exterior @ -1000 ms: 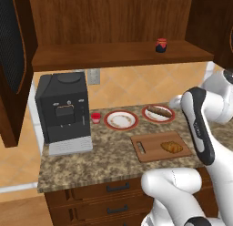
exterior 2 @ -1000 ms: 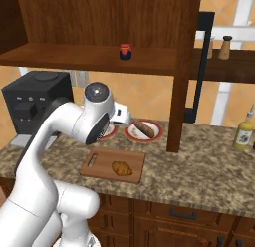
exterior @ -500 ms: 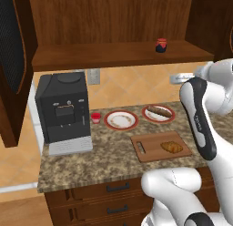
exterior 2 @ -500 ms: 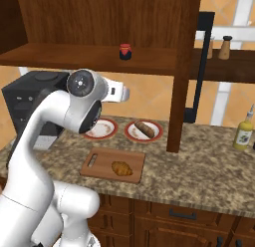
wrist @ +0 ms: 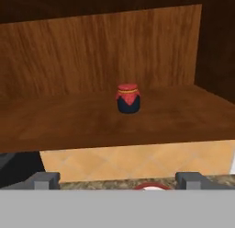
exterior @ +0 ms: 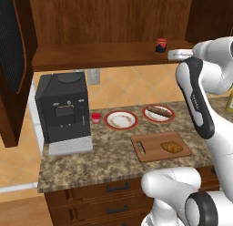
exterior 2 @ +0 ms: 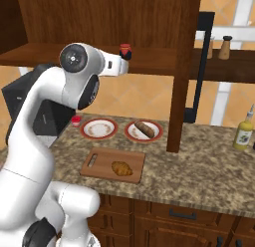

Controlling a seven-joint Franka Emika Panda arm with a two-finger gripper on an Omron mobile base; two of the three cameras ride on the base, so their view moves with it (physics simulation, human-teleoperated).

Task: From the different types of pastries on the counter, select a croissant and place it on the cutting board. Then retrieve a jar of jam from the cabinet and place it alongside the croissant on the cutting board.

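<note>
Simulated kitchen, task roughly half done. Croissant (exterior: 172, 147) already lying on the cutting board (exterior: 154, 154), toward the end away from the slot handle. Cutting board flat on the granite counter (exterior: 104, 159), near the front edge. At about eleven o'clock from the board, a red-rimmed plate (exterior: 121, 120) with nothing but crumbs; at about twelve o'clock, a second plate holding the longer, darker pastry (exterior: 159, 112).

Still to do: fetching the jar of jam (wrist: 128, 98). Jar standing upright on the plank shelf of the open cabinet (wrist: 69, 116), red lid on, well back from the shelf's front edge, at centre in the hand view. Gripper (wrist: 118, 179) raised to shelf height and aimed straight at the jar, not yet touching it. Jaws wide apart, nothing held, one fingertip at seven o'clock and one at five o'clock in the hand view.

Remaining, by judgement: reach in, close on the jar, carry it down, set it beside the croissant.
</note>
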